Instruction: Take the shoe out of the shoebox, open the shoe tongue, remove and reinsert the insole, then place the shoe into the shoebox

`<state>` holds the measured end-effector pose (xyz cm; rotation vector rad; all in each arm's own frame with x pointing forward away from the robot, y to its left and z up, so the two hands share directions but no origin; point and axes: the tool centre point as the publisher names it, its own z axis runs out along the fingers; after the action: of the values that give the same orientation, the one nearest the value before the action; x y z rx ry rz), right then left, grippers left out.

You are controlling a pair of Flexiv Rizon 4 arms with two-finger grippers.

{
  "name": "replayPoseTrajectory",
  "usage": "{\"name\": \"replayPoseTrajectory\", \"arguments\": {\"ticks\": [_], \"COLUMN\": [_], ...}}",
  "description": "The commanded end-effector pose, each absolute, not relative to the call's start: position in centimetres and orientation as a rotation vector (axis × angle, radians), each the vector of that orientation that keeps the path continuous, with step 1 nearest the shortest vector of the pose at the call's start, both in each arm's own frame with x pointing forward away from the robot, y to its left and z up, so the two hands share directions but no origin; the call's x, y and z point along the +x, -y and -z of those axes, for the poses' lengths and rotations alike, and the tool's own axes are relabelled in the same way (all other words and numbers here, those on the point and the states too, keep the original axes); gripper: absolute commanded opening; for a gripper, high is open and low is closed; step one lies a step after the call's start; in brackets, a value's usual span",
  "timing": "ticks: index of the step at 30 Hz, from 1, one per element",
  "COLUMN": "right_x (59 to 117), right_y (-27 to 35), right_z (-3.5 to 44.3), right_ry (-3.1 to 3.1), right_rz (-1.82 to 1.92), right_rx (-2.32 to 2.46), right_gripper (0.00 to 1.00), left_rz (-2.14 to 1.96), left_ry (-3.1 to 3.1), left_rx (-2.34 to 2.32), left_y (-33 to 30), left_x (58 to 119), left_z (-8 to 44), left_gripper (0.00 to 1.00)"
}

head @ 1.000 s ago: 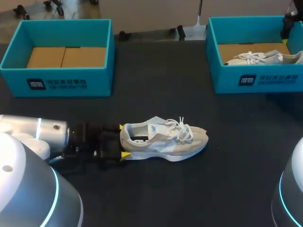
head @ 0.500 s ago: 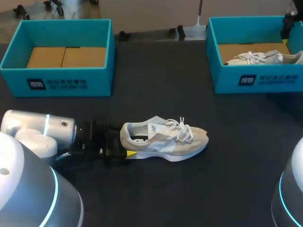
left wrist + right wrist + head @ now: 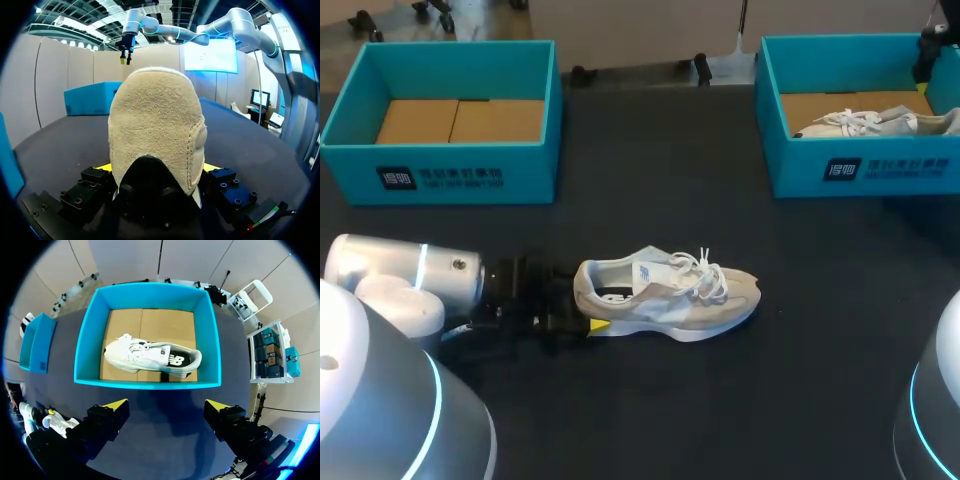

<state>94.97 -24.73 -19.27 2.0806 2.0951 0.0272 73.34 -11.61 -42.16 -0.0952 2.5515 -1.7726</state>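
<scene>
A beige sneaker [image 3: 670,295] with white laces lies on its sole on the dark table, toe pointing right. My left gripper [image 3: 582,300] comes in low from the left and is open, one finger on each side of the heel. In the left wrist view the suede heel [image 3: 155,120] fills the space between the fingers, and a yellow fingertip [image 3: 106,167] shows beside it; the frames do not show whether the fingertips touch the heel. My right gripper [image 3: 166,405] is open and empty, high above the right shoebox [image 3: 145,380].
An empty teal shoebox [image 3: 440,165] with a cardboard floor stands at the back left. The teal shoebox at the back right [image 3: 860,165] holds a second, white sneaker [image 3: 880,122], also seen as a white sneaker [image 3: 150,356] from above. Bare dark table lies between the boxes.
My left gripper has slid right along the table until the heel sits between its fingers. The sneaker has stayed in place. The right arm has not moved.
</scene>
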Motion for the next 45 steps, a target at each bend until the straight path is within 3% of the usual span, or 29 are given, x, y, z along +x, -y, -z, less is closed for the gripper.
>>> {"name": "replayPoseTrajectory", "arguments": {"ticks": [1, 45], "right_x": [95.0, 95.0], "right_y": [24.7, 24.7], "right_z": [19.3, 19.3], "right_ry": [-2.095, -2.095], "right_rz": [-0.026, -0.026], "right_rx": [2.08, 2.08], "right_gripper": [1.0, 1.0], "left_rz": [1.754, 1.734], "left_ry": [-2.543, -2.545], "left_rx": [-0.09, -0.152], "left_y": [11.0, 9.5], "left_x": [73.1, 73.2], "left_z": [41.5, 42.5], "left_gripper": [0.0, 0.0]}}
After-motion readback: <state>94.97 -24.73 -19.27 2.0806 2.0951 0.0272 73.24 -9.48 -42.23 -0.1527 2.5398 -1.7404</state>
